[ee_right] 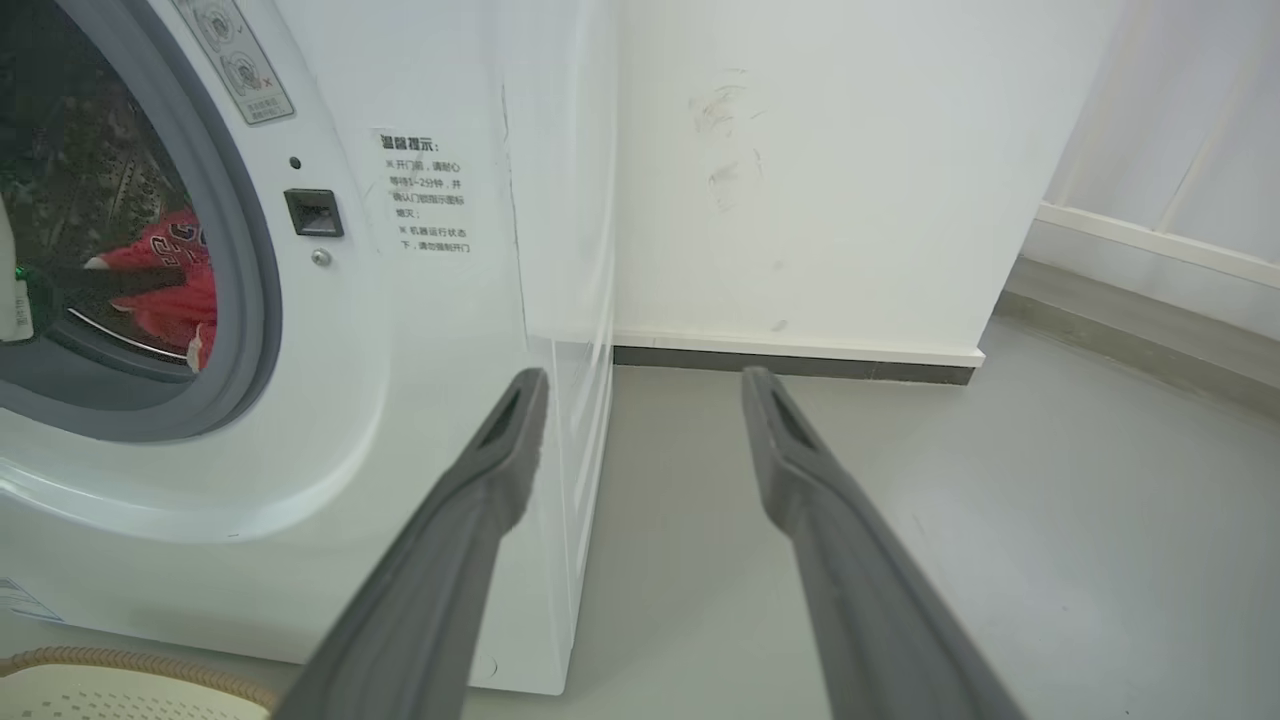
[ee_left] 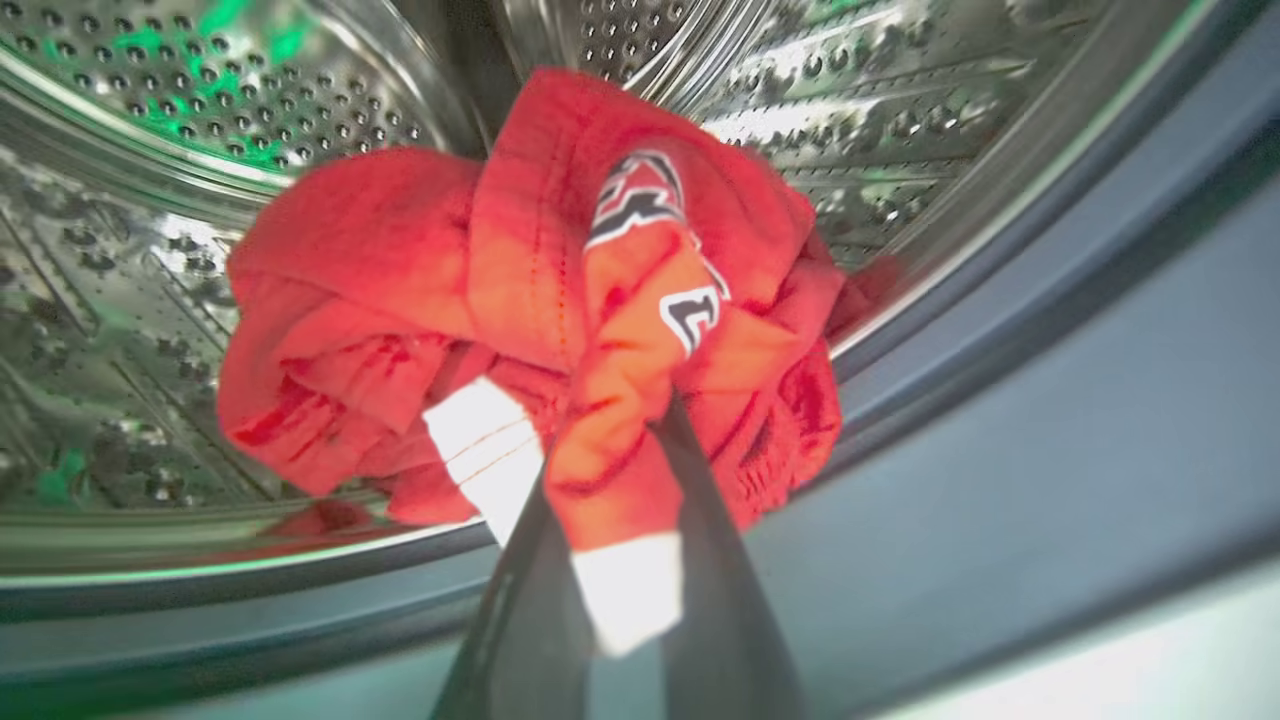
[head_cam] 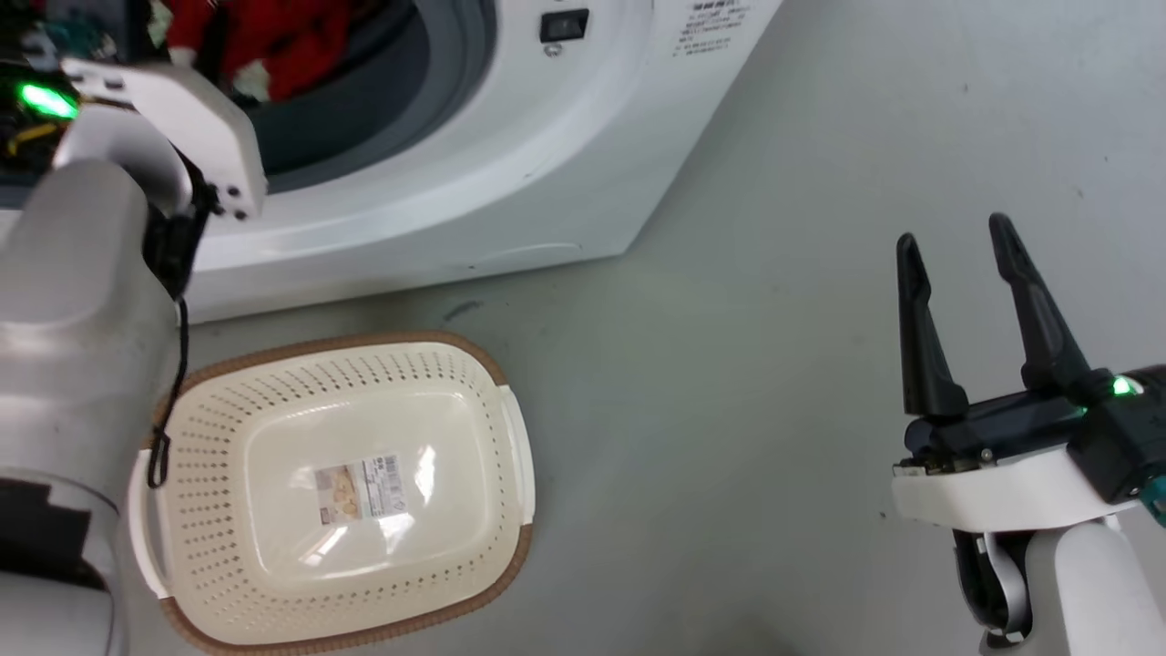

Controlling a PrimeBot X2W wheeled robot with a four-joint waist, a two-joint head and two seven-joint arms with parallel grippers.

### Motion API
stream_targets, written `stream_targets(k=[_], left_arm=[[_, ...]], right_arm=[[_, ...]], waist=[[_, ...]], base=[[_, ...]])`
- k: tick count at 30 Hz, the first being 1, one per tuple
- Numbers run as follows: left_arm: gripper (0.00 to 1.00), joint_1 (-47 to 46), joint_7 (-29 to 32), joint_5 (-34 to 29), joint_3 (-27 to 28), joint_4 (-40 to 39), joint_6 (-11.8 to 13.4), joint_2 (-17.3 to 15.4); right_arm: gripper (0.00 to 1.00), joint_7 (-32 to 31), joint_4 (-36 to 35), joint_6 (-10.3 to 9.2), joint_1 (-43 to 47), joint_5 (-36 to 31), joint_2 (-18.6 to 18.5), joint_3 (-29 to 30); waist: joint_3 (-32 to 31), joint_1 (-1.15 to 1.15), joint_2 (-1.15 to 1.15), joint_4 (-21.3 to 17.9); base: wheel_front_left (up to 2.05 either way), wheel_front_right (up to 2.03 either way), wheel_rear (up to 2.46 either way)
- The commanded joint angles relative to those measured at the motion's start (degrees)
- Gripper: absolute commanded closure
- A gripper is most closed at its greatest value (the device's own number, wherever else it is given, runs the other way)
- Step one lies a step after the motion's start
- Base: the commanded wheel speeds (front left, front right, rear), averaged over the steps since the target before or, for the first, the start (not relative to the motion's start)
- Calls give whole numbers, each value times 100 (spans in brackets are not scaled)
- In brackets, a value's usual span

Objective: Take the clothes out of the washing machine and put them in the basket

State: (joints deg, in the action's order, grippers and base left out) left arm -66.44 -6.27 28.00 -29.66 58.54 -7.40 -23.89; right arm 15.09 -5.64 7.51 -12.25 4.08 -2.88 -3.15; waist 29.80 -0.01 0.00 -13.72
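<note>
Two dark fingers point(ee_left: 725, 600) of the left gripper point(ee_left: 612, 455) clamp the red clothes point(ee_left: 400, 270) just inside the steel drum point(ee_left: 900, 120) of the washing machine point(head_cam: 510, 164), the basket point(head_cam: 337, 351) sits on smooth grey floor point(head_cam: 729, 410) below that arm point(head_cam: 82, 301), and the right gripper point(head_cam: 953, 231) hangs spread apart, well aside, facing a white wall point(ee_right: 800, 150).

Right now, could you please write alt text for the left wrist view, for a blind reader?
The left gripper has its dark fingers shut on a crumpled red jersey with white trim and black-and-white lettering. Behind it is the perforated steel drum of the washing machine, its grey door seal below.
</note>
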Motion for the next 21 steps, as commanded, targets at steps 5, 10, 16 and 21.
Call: stream_targets(k=[5, 10, 16, 21], left_arm=[[100, 646, -441, 165, -176, -384, -3, 29], [100, 1193, -667, 193, -222, -814, 71, 44], [100, 1880, -787, 241, -194, -1583, 320, -9], [100, 2420, -742, 267, -192, -2457, 573, -149]], right_arm=[[0, 13, 56, -4, 294, -188, 1, -38], [0, 12, 114, -4, 495, -262, 2, -64], [0, 12, 166, -4, 753, -359, 2, -59], [0, 13, 210, -4, 983, -414, 3, -84]], waist=[[-640, 1, 0, 326], [-1040, 1, 0, 481], [-1512, 1, 0, 658], [-1845, 1, 0, 784]], base=[[0, 0, 0], [0, 0, 0], [0, 0, 0], [0, 0, 0]])
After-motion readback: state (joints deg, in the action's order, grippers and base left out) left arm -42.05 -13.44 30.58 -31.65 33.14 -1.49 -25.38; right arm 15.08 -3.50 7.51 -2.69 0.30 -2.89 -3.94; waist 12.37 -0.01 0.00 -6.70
